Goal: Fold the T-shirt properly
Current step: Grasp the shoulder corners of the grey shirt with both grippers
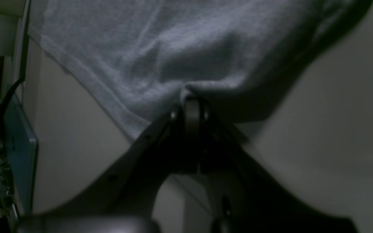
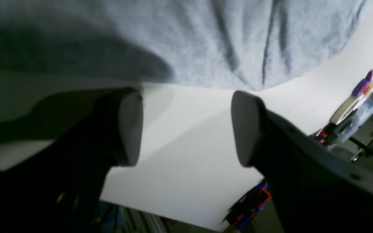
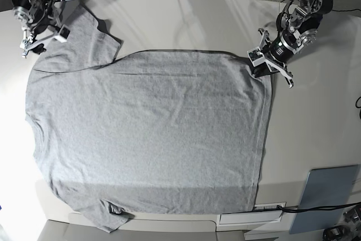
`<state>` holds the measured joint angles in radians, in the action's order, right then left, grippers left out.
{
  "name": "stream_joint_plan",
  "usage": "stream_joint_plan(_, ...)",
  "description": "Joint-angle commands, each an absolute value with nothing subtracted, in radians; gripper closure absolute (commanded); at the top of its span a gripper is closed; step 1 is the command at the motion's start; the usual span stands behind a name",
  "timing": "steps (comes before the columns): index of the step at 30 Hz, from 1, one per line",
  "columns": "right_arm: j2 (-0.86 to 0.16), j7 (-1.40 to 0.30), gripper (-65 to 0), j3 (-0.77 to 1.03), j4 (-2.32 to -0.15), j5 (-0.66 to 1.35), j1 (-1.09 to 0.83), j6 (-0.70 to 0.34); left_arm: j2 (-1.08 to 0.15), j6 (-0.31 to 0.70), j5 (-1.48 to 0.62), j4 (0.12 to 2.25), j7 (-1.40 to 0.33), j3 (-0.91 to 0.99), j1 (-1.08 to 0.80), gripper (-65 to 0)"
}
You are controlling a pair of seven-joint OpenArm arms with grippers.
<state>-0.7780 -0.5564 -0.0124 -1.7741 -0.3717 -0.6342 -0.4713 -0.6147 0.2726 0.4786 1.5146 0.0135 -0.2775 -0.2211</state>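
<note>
**T-shirt spread flat, left gripper clamped on hem corner**

The T-shirt (image 3: 146, 134) lies spread, plain side up, across the table (image 3: 186, 21). The left gripper (image 1: 191, 97) is at the shirt's hem corner, jaws closed on a pinch of fabric. The right gripper (image 2: 186, 124) sits beside the shirt's sleeve (image 3: 84, 35), jaws wide apart, holding nothing, pads (image 2: 131, 126) clear of the cloth.

base: overhead, far | wrists: close, low | shared: t-shirt (image 3: 146, 134)

We see our left gripper (image 1: 191, 97) closed, pinching the T-shirt (image 3: 152, 134); our right gripper (image 2: 186, 126) hangs with jaws apart.
</note>
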Motion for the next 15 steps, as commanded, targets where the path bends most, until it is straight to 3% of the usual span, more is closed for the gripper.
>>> stream_joint_plan(1, -0.792, -0.541, -42.0, -0.008, -1.778, -0.374, -0.632, -0.484, -0.623, 0.333, 0.494, 1.504, -0.055, -0.285, -0.235, 0.0)
stream_joint_plan(15, -0.767, -0.575, -42.0, -0.270, -1.749, -0.408, -0.466, -0.511, -0.623, 0.333, 0.493, 1.504, -0.080, -0.285, -0.236, 0.0)
